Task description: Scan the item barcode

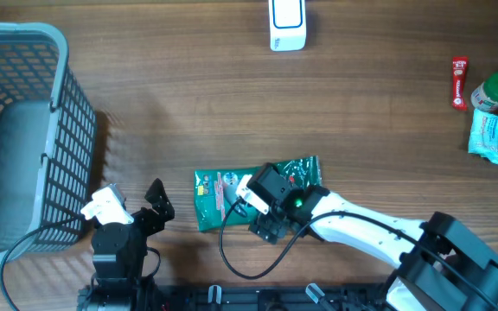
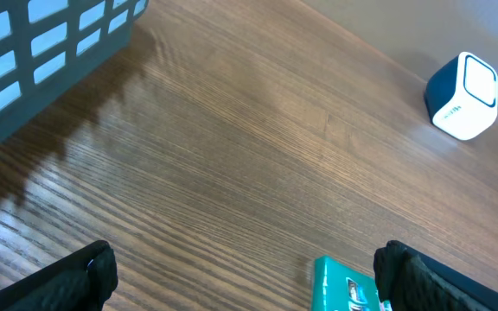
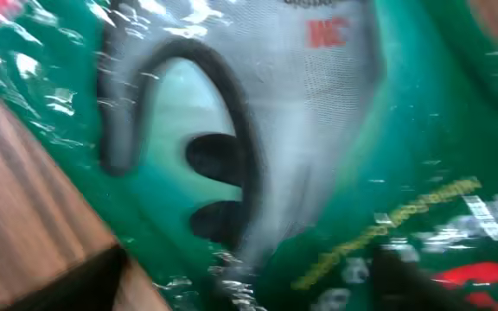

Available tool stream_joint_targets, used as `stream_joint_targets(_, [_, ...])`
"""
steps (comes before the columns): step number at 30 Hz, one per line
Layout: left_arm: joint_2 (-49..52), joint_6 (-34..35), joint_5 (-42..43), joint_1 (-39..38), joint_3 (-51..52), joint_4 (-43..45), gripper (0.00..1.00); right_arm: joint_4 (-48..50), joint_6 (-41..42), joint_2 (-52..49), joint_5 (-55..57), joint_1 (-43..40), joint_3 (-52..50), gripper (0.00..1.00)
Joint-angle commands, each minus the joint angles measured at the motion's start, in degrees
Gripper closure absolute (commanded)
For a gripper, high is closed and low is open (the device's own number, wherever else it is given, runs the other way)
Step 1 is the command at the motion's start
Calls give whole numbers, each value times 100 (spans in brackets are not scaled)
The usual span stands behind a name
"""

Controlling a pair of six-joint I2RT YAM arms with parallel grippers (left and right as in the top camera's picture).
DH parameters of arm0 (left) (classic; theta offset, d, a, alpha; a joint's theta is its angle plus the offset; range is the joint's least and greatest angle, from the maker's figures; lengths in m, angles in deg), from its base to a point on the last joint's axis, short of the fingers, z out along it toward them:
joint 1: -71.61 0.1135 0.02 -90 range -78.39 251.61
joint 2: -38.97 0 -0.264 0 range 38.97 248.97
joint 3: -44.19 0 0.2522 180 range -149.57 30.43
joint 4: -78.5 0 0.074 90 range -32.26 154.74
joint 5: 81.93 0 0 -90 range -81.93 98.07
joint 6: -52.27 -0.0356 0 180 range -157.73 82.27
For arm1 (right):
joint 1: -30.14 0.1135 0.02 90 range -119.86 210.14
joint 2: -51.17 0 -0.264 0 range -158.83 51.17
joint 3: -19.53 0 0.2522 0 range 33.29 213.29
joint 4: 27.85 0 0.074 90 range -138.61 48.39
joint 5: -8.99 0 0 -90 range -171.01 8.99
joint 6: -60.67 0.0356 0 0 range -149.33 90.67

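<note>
A green, glossy packet (image 1: 219,194) lies flat on the wooden table near the front edge. My right gripper (image 1: 263,216) is low over its right half. In the right wrist view the packet (image 3: 318,130) fills the frame and the gripper (image 3: 245,285) is open, one dark finger on each side and the crinkled film between them. My left gripper (image 1: 137,212) stands open just left of the packet with nothing in it. In the left wrist view, past the left gripper (image 2: 249,285), the packet's corner (image 2: 340,289) shows. The white and blue scanner (image 1: 287,24) stands at the far edge. No barcode is visible.
A grey mesh basket (image 1: 24,130) fills the left side, close to my left arm. At the far right lie a red tube (image 1: 460,82), a green-capped bottle (image 1: 495,91) and a light blue packet (image 1: 488,136). Bare wood lies between the green packet and the scanner (image 2: 463,97).
</note>
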Motion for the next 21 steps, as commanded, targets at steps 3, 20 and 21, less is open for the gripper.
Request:
stream_joint_targets(3, [-31,31,48,35,2,-15,0,-201,437,-420,535,-33,-157,96])
stream_joint_targets(20, [-31,31,48,35,2,-15,0,-1930,4214,-380,-208,-1845,1827,81])
stream_joint_targets(21, [-31,31,48,35,2,-15,0,-2002,4205,-356,-208,-1845,1827,71])
